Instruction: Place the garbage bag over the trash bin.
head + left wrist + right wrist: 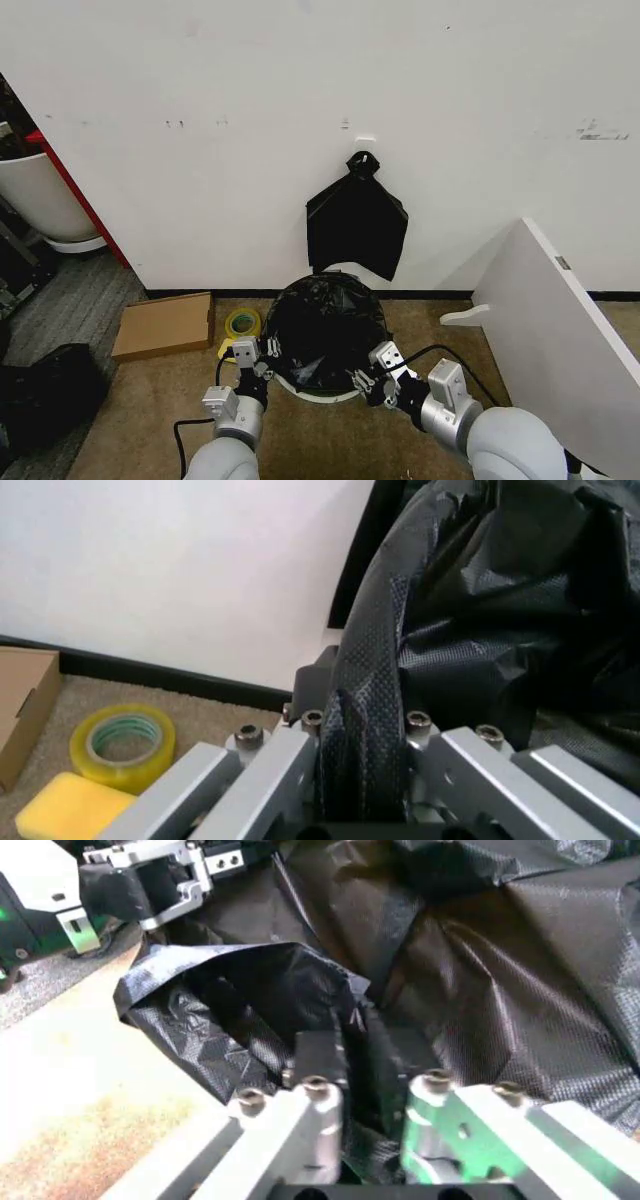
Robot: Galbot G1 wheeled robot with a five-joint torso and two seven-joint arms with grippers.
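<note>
Plastic, loose, crinkly, glossy black, of the garbage bag (pixel 325 330), draped over the round cream-white trash bin (pixel 318 393) on the carpet, pinched at opposite sides by left claw (pixel 258 356) and right claw (pixel 372 378), seemingly for stretching the mouth over the rim.

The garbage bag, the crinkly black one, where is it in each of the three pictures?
Head view: the garbage bag sits low in the middle, draped over the trash bin, between both grippers.
Left wrist view: it covers the right side, its edge pinched in the left gripper.
Right wrist view: it spreads across the frame, a fold clamped in the right gripper.
Shared landmark: the left gripper, also seen in the right wrist view's corner.
</note>
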